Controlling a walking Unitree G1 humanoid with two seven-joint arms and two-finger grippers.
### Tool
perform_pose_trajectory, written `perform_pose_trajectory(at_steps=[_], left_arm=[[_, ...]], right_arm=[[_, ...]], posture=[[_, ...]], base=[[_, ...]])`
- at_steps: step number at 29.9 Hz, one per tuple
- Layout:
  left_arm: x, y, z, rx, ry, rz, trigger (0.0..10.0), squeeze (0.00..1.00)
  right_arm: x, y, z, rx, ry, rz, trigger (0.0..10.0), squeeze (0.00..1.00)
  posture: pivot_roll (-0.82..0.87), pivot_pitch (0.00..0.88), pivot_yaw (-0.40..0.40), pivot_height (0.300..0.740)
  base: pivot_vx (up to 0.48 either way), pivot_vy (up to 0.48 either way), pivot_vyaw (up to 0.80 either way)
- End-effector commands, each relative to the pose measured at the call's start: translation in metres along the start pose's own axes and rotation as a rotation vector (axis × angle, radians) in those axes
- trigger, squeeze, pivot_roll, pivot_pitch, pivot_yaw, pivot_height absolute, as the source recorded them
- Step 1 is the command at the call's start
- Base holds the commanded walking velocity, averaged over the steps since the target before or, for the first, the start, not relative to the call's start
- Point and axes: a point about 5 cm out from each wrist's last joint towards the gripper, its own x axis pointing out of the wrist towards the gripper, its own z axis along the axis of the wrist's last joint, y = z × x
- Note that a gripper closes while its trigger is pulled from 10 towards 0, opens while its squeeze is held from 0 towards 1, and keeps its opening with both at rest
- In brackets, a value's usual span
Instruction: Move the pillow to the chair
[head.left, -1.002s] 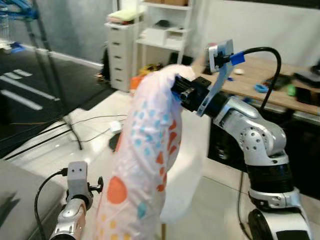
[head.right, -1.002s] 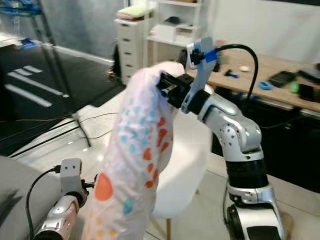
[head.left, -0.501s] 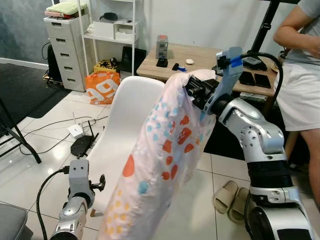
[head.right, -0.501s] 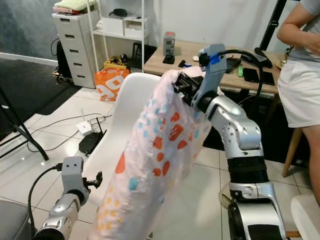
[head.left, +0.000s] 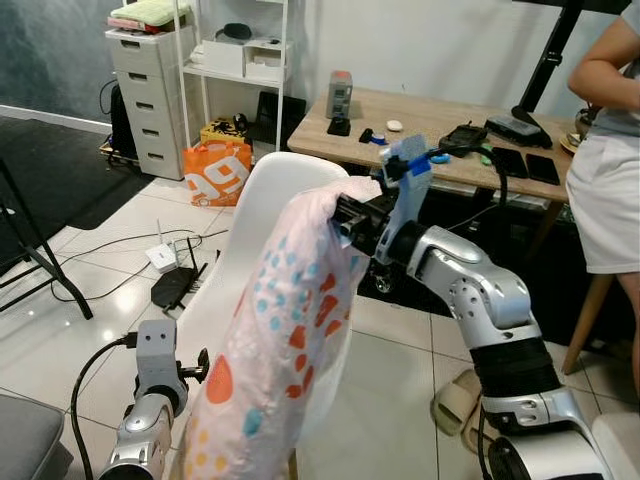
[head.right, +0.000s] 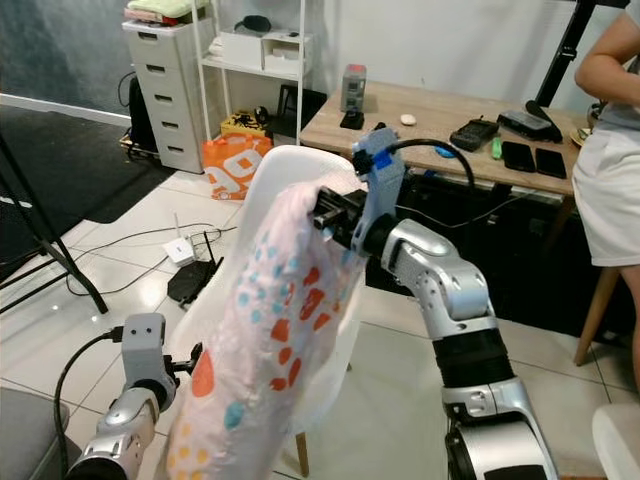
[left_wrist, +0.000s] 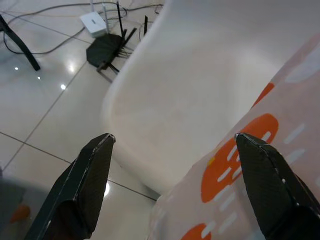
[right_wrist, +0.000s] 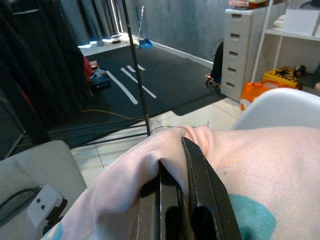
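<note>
Above white moulded plastic chair (head.left: 262, 215), I see right gripper (right_wrist: 175, 172) clamped on top edge of pale pink pillow with orange and teal dot print (head.left: 285, 340). Pillow hangs long, draped down in front of chair backrest, lower end near seat. Left gripper (left_wrist: 175, 192) low beside chair seat, fingers wide apart, pillow fabric beside them, not pinched. Behind chair: wooden worktop (head.left: 430, 120) with phones; person in white shorts (head.left: 612, 170) at right edge. I note orange bag (head.left: 215, 172) by grey drawer unit (head.left: 150, 95).
</note>
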Motion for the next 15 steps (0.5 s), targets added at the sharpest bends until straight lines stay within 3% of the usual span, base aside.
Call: perform_pose_trajectory(at_steps=[1,15], left_arm=[[-0.0013,0.0005,-0.0024,0.015,0.005,-0.007,10.0,0.0],[-0.0002,-0.0036,0.0,0.025,-0.007,-0.028,10.0,0.0]], right_arm=[[-0.0008,0.0029,0.0155,-0.036,-0.068,0.014,10.0,0.0],[0.0005,0.0027,0.0181,-0.044,-0.082,0.022,10.0,0.0]], posture=[[-0.17,0.0,-0.058,0.74],[-0.17,0.0,-0.056,0.74]], base=[[0.345,0.0,0.0],[0.464,0.0,0.0]])
